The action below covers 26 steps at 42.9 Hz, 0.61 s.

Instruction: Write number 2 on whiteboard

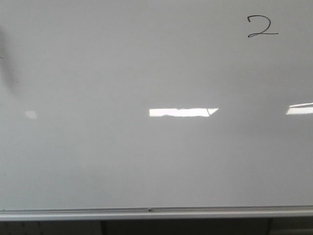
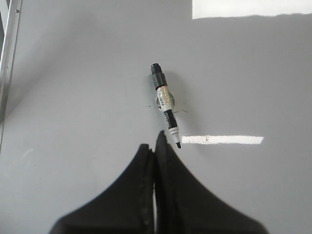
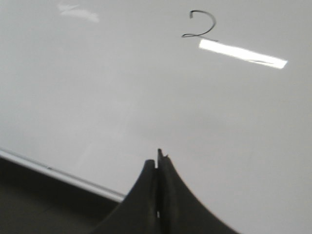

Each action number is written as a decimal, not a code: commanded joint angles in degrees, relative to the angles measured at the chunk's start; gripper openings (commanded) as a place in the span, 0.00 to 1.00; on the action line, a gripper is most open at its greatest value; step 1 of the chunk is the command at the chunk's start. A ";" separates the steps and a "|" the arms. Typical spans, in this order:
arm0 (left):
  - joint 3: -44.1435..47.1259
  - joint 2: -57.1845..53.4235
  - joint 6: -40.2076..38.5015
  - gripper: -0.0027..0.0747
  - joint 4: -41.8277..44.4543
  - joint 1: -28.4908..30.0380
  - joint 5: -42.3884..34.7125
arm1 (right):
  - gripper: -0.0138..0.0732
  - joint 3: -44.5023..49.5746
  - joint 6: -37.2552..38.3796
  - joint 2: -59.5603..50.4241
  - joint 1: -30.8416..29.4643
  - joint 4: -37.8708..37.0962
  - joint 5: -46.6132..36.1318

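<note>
The whiteboard (image 1: 98, 156) fills the front view, and a thin black number 2 (image 1: 261, 26) is drawn at its upper right. The right wrist view also shows the number 2 (image 3: 200, 25), well beyond my right gripper (image 3: 158, 160), which is shut with nothing between its fingers. In the left wrist view a black and white marker (image 2: 165, 103) rests against the whiteboard (image 2: 73, 107), its bare tip pointing toward my left gripper (image 2: 155, 142). That gripper is shut and empty, its fingertips well short of the marker. Neither gripper shows in the front view.
A silver rail (image 1: 146, 213) runs along the board's bottom edge, with dark space below it. The rail (image 3: 58, 173) also shows in the right wrist view, and a metal frame edge (image 2: 9, 48) in the left wrist view. A blurry dark shadow (image 1: 7, 63) lies at the board's left.
</note>
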 commanded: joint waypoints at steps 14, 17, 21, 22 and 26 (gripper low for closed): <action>1.90 -1.57 -0.05 0.01 0.00 -0.38 -4.48 | 0.07 23.38 -0.23 -12.92 -12.37 -0.49 -30.26; 1.90 -1.57 -0.05 0.01 0.00 -0.38 -4.48 | 0.07 26.54 -0.23 -14.20 -12.37 -0.49 -34.34; 1.90 -1.57 -0.05 0.01 0.00 -0.38 -4.58 | 0.07 28.57 -0.23 -15.19 -12.37 -0.49 -37.42; 1.90 -1.57 -0.05 0.01 0.00 -0.38 -4.58 | 0.07 28.43 -0.23 -15.03 -12.37 -0.49 -37.41; 1.90 -1.57 -0.05 0.01 0.00 -0.38 -4.58 | 0.07 28.42 -0.23 -15.10 -12.37 -0.49 -37.45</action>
